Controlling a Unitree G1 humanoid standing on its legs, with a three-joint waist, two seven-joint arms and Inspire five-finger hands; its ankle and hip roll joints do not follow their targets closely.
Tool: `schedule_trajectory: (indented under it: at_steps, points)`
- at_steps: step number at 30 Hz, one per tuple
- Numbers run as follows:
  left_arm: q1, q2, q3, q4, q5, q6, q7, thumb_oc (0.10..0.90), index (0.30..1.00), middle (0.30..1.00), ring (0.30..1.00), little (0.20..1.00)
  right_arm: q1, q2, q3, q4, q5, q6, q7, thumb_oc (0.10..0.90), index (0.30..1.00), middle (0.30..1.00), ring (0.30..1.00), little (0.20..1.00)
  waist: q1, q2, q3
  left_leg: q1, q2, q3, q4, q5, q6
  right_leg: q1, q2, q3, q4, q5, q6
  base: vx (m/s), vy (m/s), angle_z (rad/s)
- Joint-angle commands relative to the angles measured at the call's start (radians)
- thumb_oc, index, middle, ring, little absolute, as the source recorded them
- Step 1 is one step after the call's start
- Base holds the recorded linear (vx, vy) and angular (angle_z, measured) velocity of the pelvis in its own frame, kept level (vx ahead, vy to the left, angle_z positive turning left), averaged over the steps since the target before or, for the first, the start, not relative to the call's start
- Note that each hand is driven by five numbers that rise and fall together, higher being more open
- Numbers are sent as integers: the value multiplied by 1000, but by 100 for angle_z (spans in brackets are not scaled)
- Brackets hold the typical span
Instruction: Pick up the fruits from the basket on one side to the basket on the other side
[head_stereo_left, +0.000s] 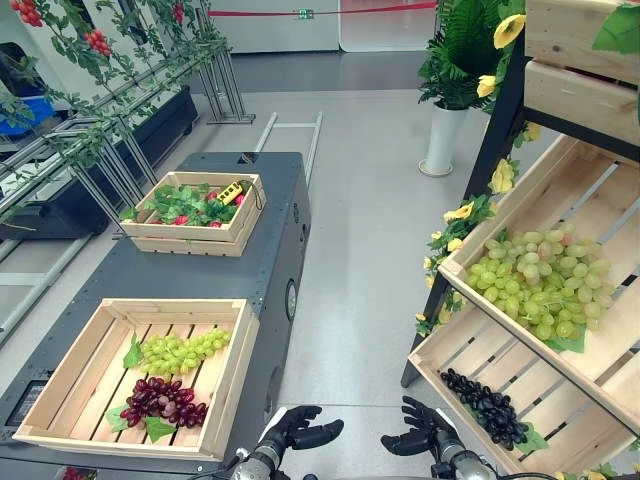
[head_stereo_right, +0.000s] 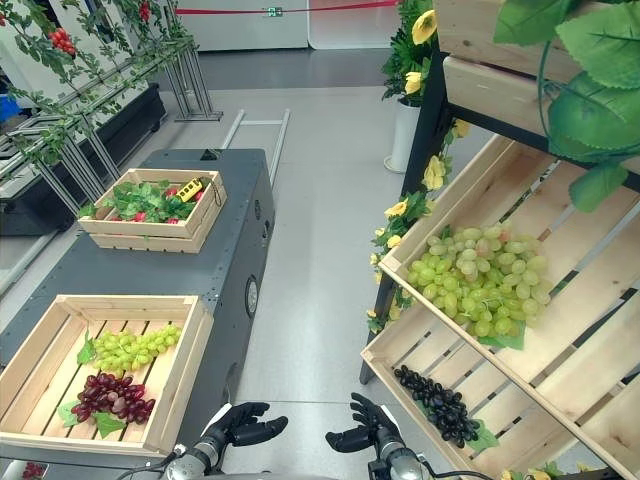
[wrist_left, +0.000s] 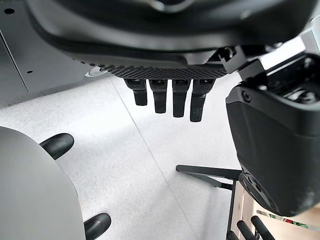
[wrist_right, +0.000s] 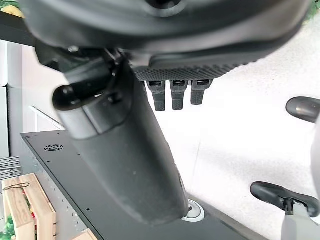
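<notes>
Far left: plant trellis rack (head_stereo_left: 90, 110) with red berries and green leaves.

Left: dark worktop (head_stereo_left: 255, 250) carrying two wooden crates. Far crate (head_stereo_left: 195, 213) holds green leaves, red fruit and a yellow gadget (head_stereo_left: 231, 192) lying at its right side. Near crate (head_stereo_left: 135, 375) holds a green grape bunch (head_stereo_left: 180, 351) toward the far side and a dark red grape bunch (head_stereo_left: 162, 400) just nearer, with leaves beside them; the two bunches are close, roughly touching.

Near centre: left hand (head_stereo_left: 300, 430) low over the grey floor (head_stereo_left: 370, 260), right of the near crate, fingers released and loosely relaxed, holding nothing. Left wrist view shows its fingers (wrist_left: 167, 97) hanging straight over bare floor.

Right hand (head_stereo_left: 420, 432) just beside it, apart from the left hand, fingers also released, empty. Right wrist view shows its fingers (wrist_right: 172, 95) straight over floor, with the worktop edge beyond.

Right: tilted wooden shelf stand (head_stereo_left: 600, 90) trimmed with yellow flowers (head_stereo_left: 502, 178). Middle shelf crate (head_stereo_left: 470, 255) holds a big pile of green grapes (head_stereo_left: 540, 285). Lower shelf crate (head_stereo_left: 440, 355) holds a black grape bunch (head_stereo_left: 485, 405), near the right hand but not touched.

Far centre-right: white pot with fern (head_stereo_left: 443, 135) on the floor.
</notes>
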Motion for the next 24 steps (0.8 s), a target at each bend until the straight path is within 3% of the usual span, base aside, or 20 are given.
schedule_trajectory:
  at_steps: [1, 15, 20, 24]
  points:
    - [-84, -1, -30, -3, -5, -57, 10, 800, 900, 900, 900, 900, -93, 15, -19, -47, 31, -42, -11, 800, 900, 900, 900, 900, 22, -27, 46, 74, -92, 30, 9, -179, 65, 0, 20, 4, 27, -43, -31, 0, 0, 0]
    - [-99, 3, -58, -9, 47, -67, 0, 800, 900, 900, 900, 900, -97, 20, -17, -39, 30, -38, -52, 800, 900, 900, 900, 900, 38, -20, 48, 66, -96, 11, 9, -172, 61, 0, 11, -28, 30, -44, -29, 1, -2, 5]
    - [-113, 10, -71, -34, 45, -125, 25, 800, 900, 900, 900, 900, -109, 16, -5, -51, 30, -14, -54, 800, 900, 900, 900, 900, 44, -16, 59, 59, -97, 6, 9, -165, 60, -7, 7, -36, 42, -48, -32, 0, 0, 0]
    - [-133, 32, -38, -135, -42, -190, 34, 800, 900, 900, 900, 900, -115, 2, 5, -78, 28, 9, -47, 800, 900, 900, 900, 900, 55, -14, 70, 53, -100, -4, 9, -159, 59, -11, 5, -43, 45, -48, -34, -14, 22, 3]
